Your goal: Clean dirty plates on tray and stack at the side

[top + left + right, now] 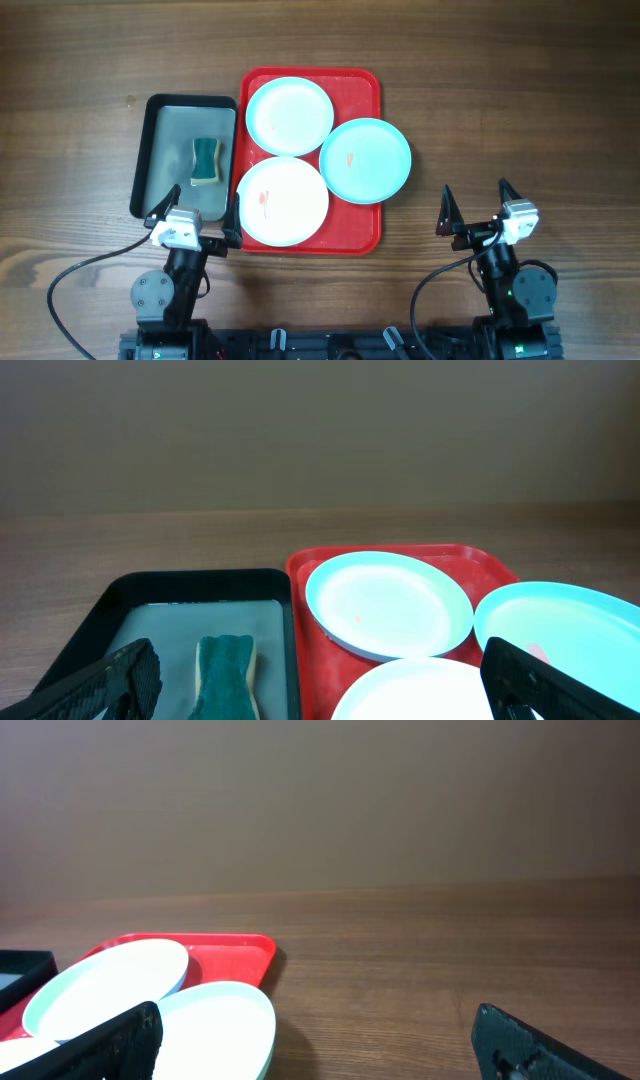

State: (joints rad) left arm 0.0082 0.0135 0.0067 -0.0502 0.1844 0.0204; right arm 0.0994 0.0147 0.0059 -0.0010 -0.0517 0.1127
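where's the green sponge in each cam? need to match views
Overhead: the sponge lies in the dark grey tray, left of centre.
Left wrist: bottom left, in that same tray.
Right wrist: not in it; only the grey tray's corner shows at the left edge.
Shared landmark: the red tray, in all three views.
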